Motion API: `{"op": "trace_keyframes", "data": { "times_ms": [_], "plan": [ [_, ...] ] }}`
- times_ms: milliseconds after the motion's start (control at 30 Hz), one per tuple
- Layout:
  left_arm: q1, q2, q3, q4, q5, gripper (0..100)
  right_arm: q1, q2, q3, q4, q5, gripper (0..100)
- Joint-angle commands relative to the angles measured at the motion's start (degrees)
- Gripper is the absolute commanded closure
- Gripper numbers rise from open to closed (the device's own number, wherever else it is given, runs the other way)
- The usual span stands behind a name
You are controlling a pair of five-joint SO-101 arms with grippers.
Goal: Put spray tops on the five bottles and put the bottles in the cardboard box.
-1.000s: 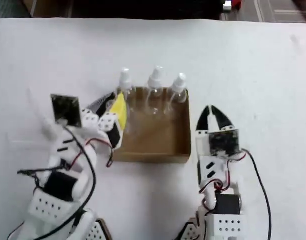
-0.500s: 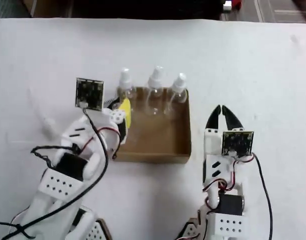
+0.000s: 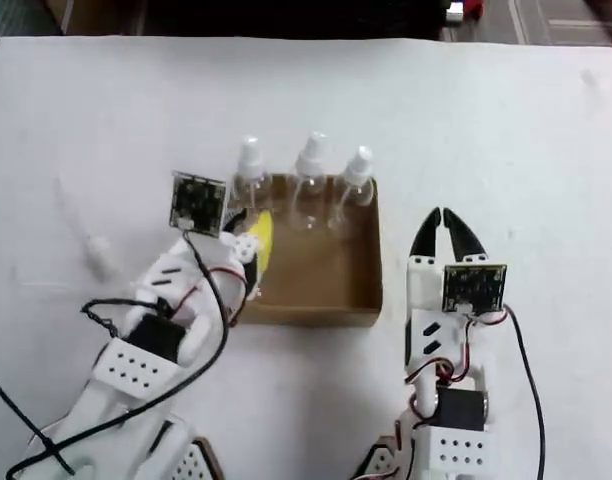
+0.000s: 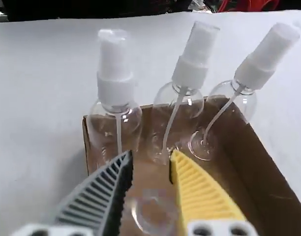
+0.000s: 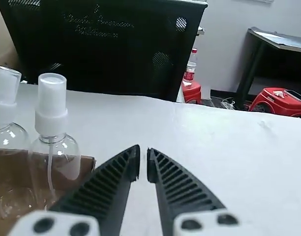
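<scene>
Across the frame a white counter is carrying a cardboard box at centre. Over the box's left wall, the left pincer is clasping a clear bottle. Right of the box, the right pincer is hovering almost closed, empty. Three topped bottles are standing in a row at the box's upper edge.

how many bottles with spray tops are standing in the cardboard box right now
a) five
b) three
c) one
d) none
b: three clear bottles stand upright in a row against the far wall of the cardboard box, each with a white spray top on it.
</scene>
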Motion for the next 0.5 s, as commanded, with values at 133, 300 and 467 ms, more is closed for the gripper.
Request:
{"op": "trace_keyframes", "data": {
  "times_ms": [133, 300, 467],
  "plan": [
    [1.27, -0.04, -0.7, -1.85, -0.62, 85, -0.84, -0.48, 1.05, -1.8, 0.0, 98.1],
    [1.27, -0.13, -0.62, -1.85, -0.7, 85, -0.84, -0.48, 1.05, -1.8, 0.0, 98.1],
    [1.54, -0.13, -0.88, -1.93, -0.44, 84, -0.84, -0.48, 1.05, -1.8, 0.0, 98.1]
  ]
}}
